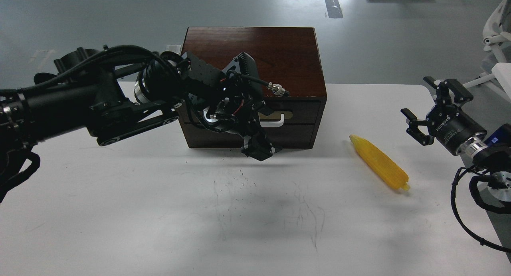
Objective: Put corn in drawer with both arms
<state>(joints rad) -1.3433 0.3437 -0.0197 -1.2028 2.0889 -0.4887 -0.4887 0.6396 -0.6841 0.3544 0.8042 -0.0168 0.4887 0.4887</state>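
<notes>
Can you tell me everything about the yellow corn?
The corn is a bright yellow cob, long and tapered, with bumpy rows of kernels. It looks like shiny plastic, not real food. It lies flat on the white table, slanted, with its pointed tip toward the brown box and its blunt end nearer the camera. It sits to the right of the box, not touching it. Only the table touches it. The right gripper is off to its right, apart from it.

Handle and fingers partly hidden
The white handle is half covered by the left gripper, whose fingers cannot be told apart.
</notes>
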